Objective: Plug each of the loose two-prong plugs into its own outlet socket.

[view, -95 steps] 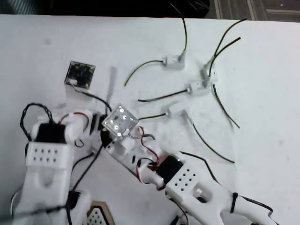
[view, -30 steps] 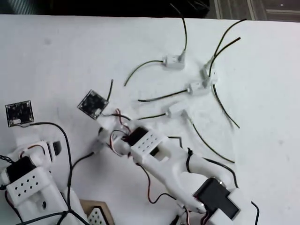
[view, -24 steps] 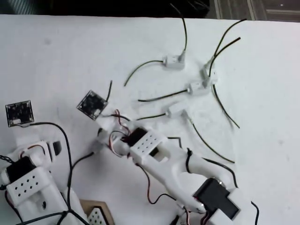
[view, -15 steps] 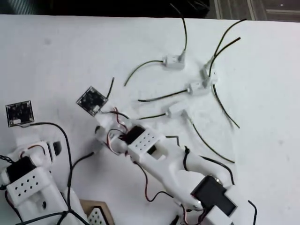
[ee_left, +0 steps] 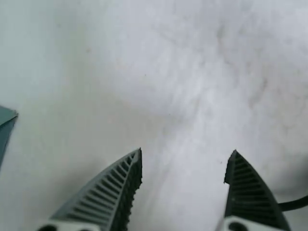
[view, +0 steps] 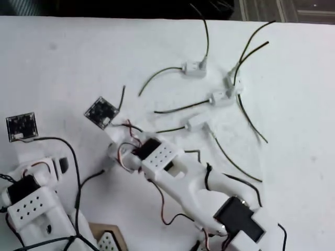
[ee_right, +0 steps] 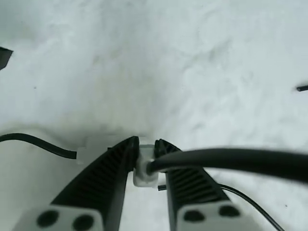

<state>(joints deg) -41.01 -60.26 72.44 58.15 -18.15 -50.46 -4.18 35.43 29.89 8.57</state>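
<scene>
**A:** Where is the right gripper (ee_right: 147, 141)?

**B:** Taking the high view as a clock face with the far edge at 12, it sits at about 8 o'clock from the middle of the table (view: 63, 57). It is tucked under the wrist of the right arm (view: 183, 178), which stretches in from the 5 o'clock edge.

**A:** Is it holding anything?

**B:** Yes. Its fingers (ee_right: 115, 168) are clamped on a white plug (ee_right: 144, 172), one on each side. The plug's black cord (ee_right: 231, 159) runs out sideways across one finger.

**A:** Does the plug touch the table?

**B:** I cannot tell. The wrist view shows it low over the white surface. A second black cord (ee_right: 38, 142) lies on the table just beside the fingers.

**A:** And the left gripper (ee_left: 186, 152)?

**B:** Its jaws stand wide apart with nothing between them, over bare table. The left arm (view: 36, 209) sits at the 7 o'clock corner, well apart from the plugs.

**A:** Where are the other pieces?

**B:** Four white connectors lie on the table.
- The far connector (view: 194, 68) is at 1 o'clock.
- The middle connector (view: 220, 98) and the outer connector (view: 233, 81) are near each other at 2 o'clock.
- The near connector (view: 194, 123) is at 3 o'clock, close to the middle.

Each trails thin black cords. I cannot tell which are plugs, which are sockets, or whether any are joined.
</scene>
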